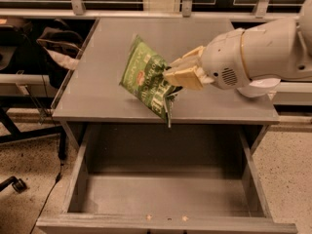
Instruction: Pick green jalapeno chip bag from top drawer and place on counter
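My claw (177,75) pinches the jalapeno chip bag (145,77) by one edge, so it dangles. Held high over the table (97,95) front; clears the top drawer (165,196).

Above the front of the counter (97,99) hangs the green jalapeno chip bag (145,79), the gripper (170,68) clasping its right side; the top drawer (165,224) (pulled out) sits below and before it.

green jalapeno chip bag (145,78): green, white lettering, small red mark. gripper (171,75): tan, at bag's 3 o'clock, pinching it. arm (253,52) off-white. counter (97,96) matte grey. top drawer (165,196) weathered grey.
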You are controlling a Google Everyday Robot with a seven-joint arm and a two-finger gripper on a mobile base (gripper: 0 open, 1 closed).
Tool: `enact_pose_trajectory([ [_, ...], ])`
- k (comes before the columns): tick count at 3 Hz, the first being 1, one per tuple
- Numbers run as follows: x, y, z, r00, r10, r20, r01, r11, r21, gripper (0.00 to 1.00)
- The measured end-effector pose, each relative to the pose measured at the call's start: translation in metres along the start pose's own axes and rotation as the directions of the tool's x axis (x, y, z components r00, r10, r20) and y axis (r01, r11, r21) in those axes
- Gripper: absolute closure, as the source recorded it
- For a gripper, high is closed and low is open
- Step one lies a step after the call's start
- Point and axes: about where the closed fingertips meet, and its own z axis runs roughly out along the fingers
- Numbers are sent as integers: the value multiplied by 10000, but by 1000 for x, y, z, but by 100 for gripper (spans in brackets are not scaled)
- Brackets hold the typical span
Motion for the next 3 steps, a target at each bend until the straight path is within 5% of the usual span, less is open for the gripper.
enact_pose_trajectory([
  [3, -10, -49, 80, 9995, -198, 257, 208, 9991, -364, 100],
])
